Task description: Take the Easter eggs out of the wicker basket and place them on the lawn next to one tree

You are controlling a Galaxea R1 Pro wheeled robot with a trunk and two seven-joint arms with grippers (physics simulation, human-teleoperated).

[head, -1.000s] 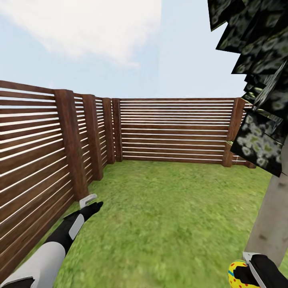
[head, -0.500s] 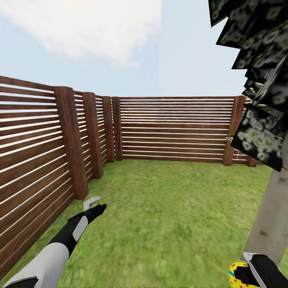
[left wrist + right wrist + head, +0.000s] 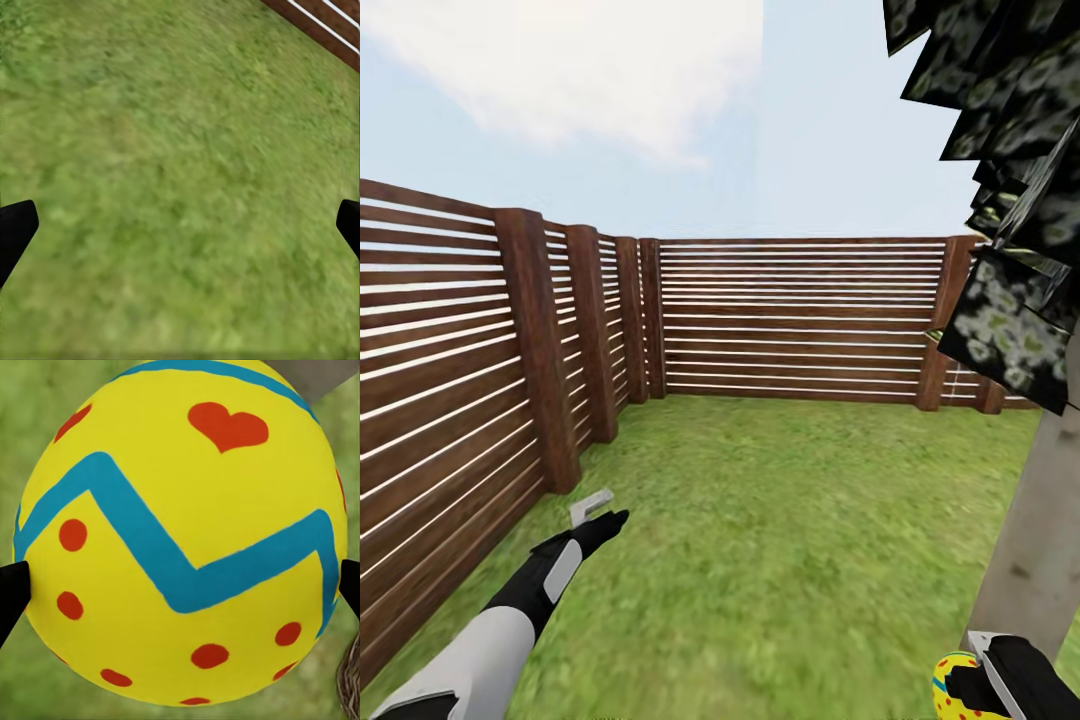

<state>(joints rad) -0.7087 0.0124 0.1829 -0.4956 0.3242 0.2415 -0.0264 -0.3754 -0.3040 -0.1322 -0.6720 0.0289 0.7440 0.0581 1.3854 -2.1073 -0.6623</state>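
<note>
My right gripper (image 3: 972, 690) is shut on a yellow Easter egg (image 3: 951, 686) at the head view's lower right corner, just in front of the foot of the tree (image 3: 1040, 540) with its pale grey-beige trunk. Up close, the egg (image 3: 180, 532) shows a blue zigzag, red dots and a red heart, with a black fingertip (image 3: 11, 592) on each side. My left gripper (image 3: 596, 514) hangs open over the lawn (image 3: 790, 520) near the left fence, nothing between its fingers (image 3: 15, 232). The wicker basket just shows at the lower right edge of the right wrist view.
A brown slatted fence (image 3: 800, 320) closes the garden on the left and at the back, meeting in a corner. The tree's dark mottled leaves (image 3: 1010, 340) hang at the upper right. Open grass lies between the fence and the trunk.
The whole head view has shifted slightly, so the camera moved. My left arm has drifted a little to the right over the grass. The right gripper still holds the egg in the same spot.
</note>
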